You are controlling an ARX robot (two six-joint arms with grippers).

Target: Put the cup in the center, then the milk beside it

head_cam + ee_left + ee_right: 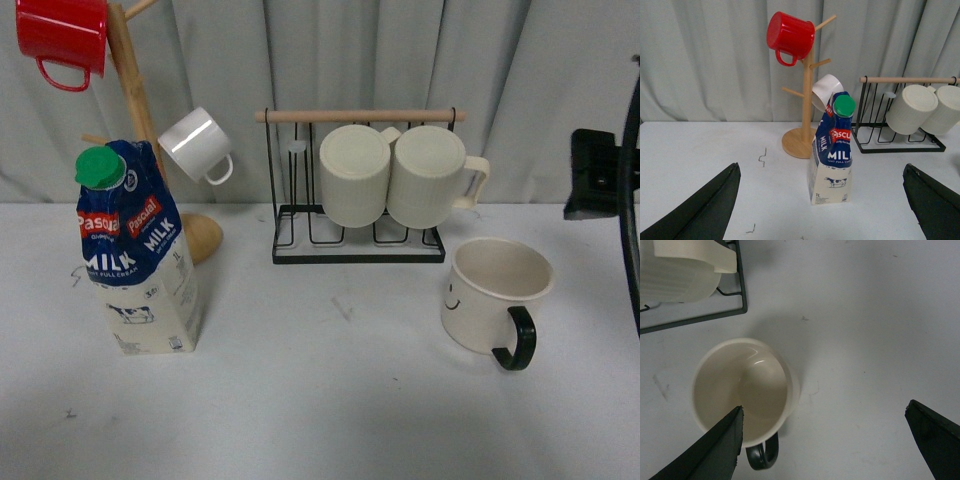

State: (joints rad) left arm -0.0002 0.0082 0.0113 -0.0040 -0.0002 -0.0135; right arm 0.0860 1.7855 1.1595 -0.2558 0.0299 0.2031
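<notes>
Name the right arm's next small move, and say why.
Probably move the right gripper left toward the cup, lowering as it goes: it hangs open to the right of the cup and higher than it, the cup's wall not yet between its fingers, and the cup stands off-centre, ungrasped.

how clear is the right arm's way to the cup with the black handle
Likely yes. The right end effector hangs open off to the right of the cup, which stands upright with nothing on it. The rack sits to one side, apart from it, so it shouldn't block the way.
</notes>
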